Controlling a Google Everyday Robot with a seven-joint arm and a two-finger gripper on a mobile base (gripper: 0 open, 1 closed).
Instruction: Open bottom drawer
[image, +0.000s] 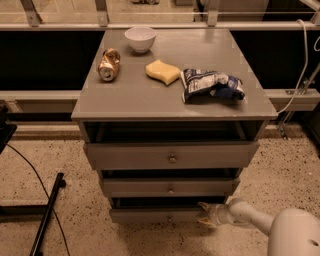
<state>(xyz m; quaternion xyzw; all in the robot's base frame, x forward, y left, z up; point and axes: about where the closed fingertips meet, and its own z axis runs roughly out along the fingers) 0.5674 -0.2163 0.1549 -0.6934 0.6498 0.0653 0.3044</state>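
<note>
The bottom drawer (150, 215) is found at 6 o'clock in the view, lowest of the three in the desk (150, 95), under the middle drawer (150, 187). A dark gap is seen above its front, so it is judged to be partly out. Its knob (169, 218) sits at the centre of the front.

The gripper (201, 213) is placed at 5 o'clock in the view, at 3 o'clock from the knob and well off it, against the right end of the drawer front. It is carried by the white arm (250, 217), which reaches in from 4 o'clock.

The fingers (202, 205) are partly closed, one tip by the upper edge of the front and the other by the lower edge. The front is gripped between them. The tips touch the front.

For the step to be done well, a firm hold is needed throughout the pull. The fingers should be kept closed over the top and bottom edges of the front. The pull should then be made straight out, toward 6 o'clock. A pull from the right end alone could skew the drawer and jam it, so a slow, level draw is advised.
</note>
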